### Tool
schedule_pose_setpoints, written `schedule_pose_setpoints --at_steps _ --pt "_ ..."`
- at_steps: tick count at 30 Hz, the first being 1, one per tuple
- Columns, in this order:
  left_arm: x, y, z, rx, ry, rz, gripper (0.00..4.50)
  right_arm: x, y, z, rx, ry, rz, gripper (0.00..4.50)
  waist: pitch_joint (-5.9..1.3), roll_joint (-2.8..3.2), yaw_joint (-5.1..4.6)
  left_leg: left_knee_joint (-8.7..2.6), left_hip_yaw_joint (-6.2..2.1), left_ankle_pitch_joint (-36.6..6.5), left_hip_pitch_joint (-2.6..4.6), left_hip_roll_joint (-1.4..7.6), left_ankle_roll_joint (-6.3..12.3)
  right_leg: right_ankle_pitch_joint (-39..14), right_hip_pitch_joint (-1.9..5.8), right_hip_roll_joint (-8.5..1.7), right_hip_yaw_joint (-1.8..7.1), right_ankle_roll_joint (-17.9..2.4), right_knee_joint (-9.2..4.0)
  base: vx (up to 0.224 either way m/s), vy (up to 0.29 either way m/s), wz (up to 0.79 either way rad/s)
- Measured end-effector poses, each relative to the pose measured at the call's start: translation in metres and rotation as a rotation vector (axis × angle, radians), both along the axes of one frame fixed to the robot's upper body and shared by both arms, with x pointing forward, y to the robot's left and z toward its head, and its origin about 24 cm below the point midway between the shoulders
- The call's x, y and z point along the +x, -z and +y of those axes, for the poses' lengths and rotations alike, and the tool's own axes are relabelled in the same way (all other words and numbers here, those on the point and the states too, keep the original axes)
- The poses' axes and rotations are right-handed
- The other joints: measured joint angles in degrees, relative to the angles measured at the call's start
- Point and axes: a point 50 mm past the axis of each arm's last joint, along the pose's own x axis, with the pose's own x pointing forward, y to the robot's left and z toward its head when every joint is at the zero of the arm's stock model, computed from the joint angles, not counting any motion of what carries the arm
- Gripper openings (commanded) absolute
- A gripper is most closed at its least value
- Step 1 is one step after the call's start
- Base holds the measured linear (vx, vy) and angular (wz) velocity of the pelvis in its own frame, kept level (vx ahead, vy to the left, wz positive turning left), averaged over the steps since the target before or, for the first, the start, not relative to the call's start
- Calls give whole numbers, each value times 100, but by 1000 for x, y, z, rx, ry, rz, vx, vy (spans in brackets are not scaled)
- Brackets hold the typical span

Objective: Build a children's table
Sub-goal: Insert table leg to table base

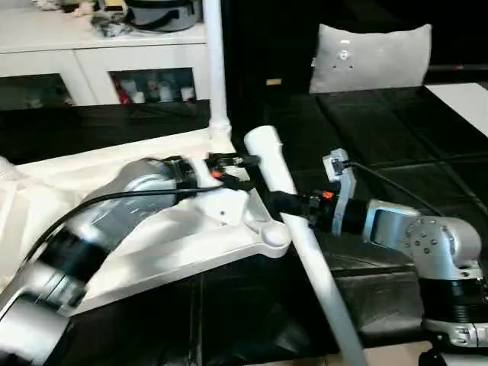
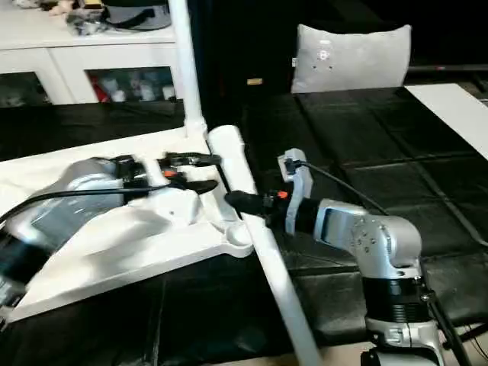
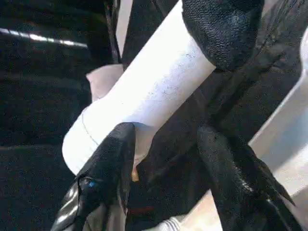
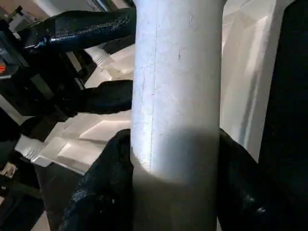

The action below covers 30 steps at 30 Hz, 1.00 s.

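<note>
Upturned white tabletop, tilted loose leg

Head pair: we look forward and down from slightly offset spots, sharing the tabletop and slanted leg. Left wrist camera: close along its fingers at that leg's end. Right wrist camera: pressed close against the same leg.

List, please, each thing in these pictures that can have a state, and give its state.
tabletop: upside down, ribbed underside up.
upright leg: standing in a far corner socket.
near corner socket: no leg in it.
loose leg: slanted, held by the right gripper.
right gripper: shut on the loose leg.
left gripper: open, fingers beside the loose leg's thick end.
grey cushion: upright, far back.
</note>
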Motion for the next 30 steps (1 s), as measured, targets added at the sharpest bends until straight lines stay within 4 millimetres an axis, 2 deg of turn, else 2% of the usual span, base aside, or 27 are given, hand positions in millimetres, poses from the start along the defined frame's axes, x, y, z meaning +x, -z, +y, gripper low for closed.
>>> schedule_pose_setpoints --at_steps 3,4,7,9,13,15,19,22,30 --pt "3 6 -5 -18 6 5 234 -1 3 -1 -17 10 24 182 0 0 8 0 0 -1 0 0 -3 0 0 0 0 0 -1 0 0 0" --pt "3 7 -8 -34 5 13 262 -2 4 -2 -13 19 32 182 0 0 17 0 0 -1 -1 0 -3 0 0 0 0 0 -1 0 0 0" --pt "4 10 -10 -59 2 30 272 -1 4 -3 -2 30 34 182 0 0 18 -1 1 0 0 1 -2 1 -3 0 0 -2 0 0 0 0" --pt "6 11 -11 -85 6 23 295 -1 4 -3 12 36 41 182 1 -1 25 -2 1 1 -1 1 -2 1 -3 1 -1 -2 1 0 0 0" --pt "8 15 -11 -88 26 -93 314 -1 5 0 81 39 73 182 1 -5 34 -1 0 2 -1 1 -1 2 -3 0 -1 -2 0 0 0 0" --pt "8 19 -10 -79 30 -125 340 -1 7 1 91 36 91 182 2 -5 36 -1 0 3 -1 1 -1 2 -3 0 -1 -1 0 0 0 0" --pt "9 21 -10 -105 23 -194 342 1 5 3 129 30 104 182 3 -9 48 -2 0 5 -3 1 3 2 -4 0 -1 -1 0 0 0 0" --pt "11 14 -12 -146 30 -260 342 -1 6 7 150 14 122 180 6 -14 80 -1 0 6 -6 1 4 2 -6 0 -1 -1 0 0 0 0" --pt "8 16 -6 -196 71 -327 342 -3 6 12 205 -12 154 180 5 -26 101 -1 -1 6 -10 0 5 2 -10 0 0 -1 1 0 0 0"
